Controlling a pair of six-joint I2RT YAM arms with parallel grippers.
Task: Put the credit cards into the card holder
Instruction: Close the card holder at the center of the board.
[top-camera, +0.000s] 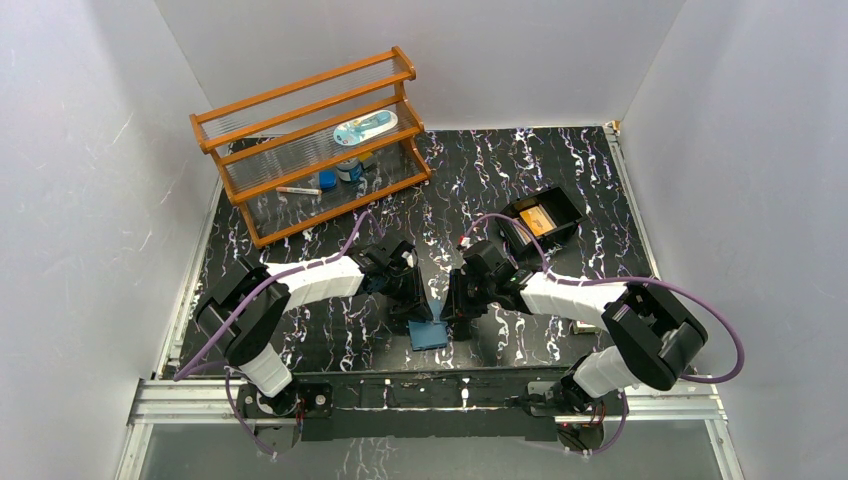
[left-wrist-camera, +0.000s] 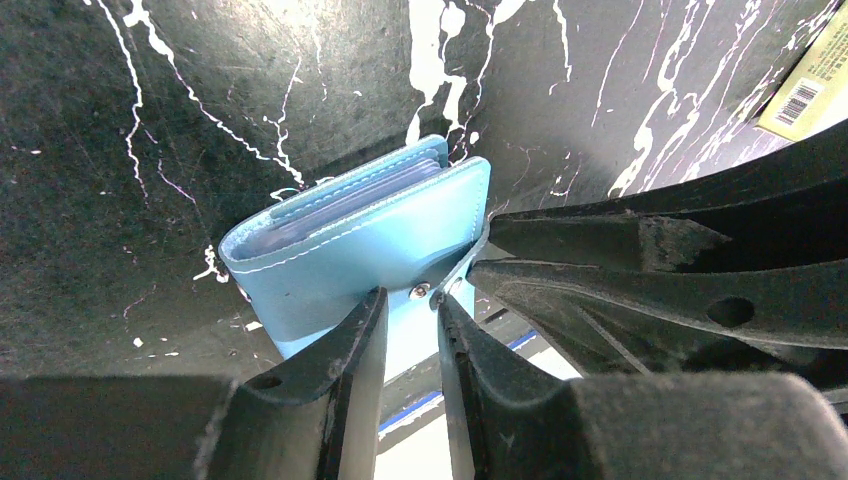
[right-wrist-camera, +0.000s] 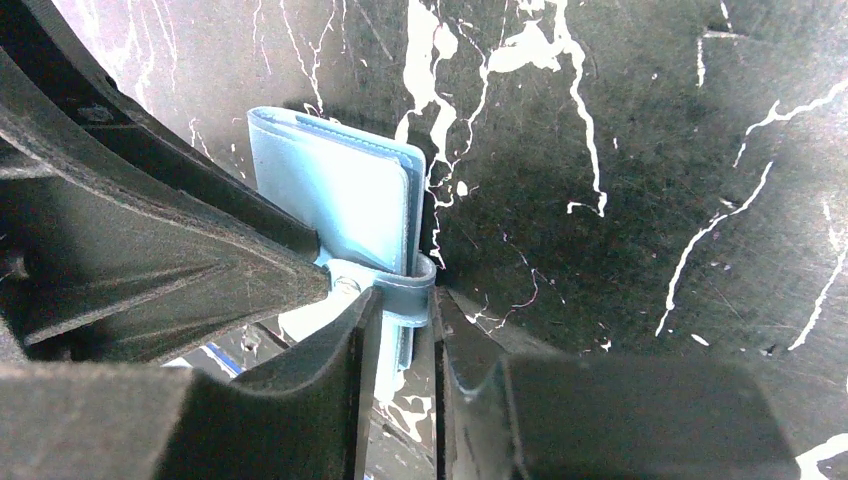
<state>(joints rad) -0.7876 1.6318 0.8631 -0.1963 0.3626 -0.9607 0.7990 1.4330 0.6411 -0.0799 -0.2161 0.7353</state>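
Teal-blue, folded, pale stitching along the edge: the card holder (top-camera: 430, 333), on the black, white-veined table (top-camera: 600, 180) at the near middle, between the two arms. In the left wrist view, propped on edge, fold to the left, clear sleeve edges showing between the covers.

Left claw (left-wrist-camera: 412, 305) narrowed to a slim gap, one finger on either side of the holder's lower edge right at the metal snap. Lighter blue lining visible in the gap, so not yet gripping the holder there by the look of it.

Right claw (right-wrist-camera: 405, 300) in from the opposite side, likewise nearly closed, pinching the small snap tab (right-wrist-camera: 395, 285) where it wraps round the holder's open edge. Fingertips of both claws close together at the snap, almost touching.

Credit cards (top-camera: 538, 220) well apart from all this, in the black tray (top-camera: 572, 208) toward the right rear of the table. An orange-gold one plain to see there, something paler beside it, hard to make out. At the top right corner of the left wrist view, a pale yellowish corner with a barcode, too cropped to identify.

At the rear left, a wooden rack (top-camera: 310, 150) with clear shelves, a few small items on it, too small to name.
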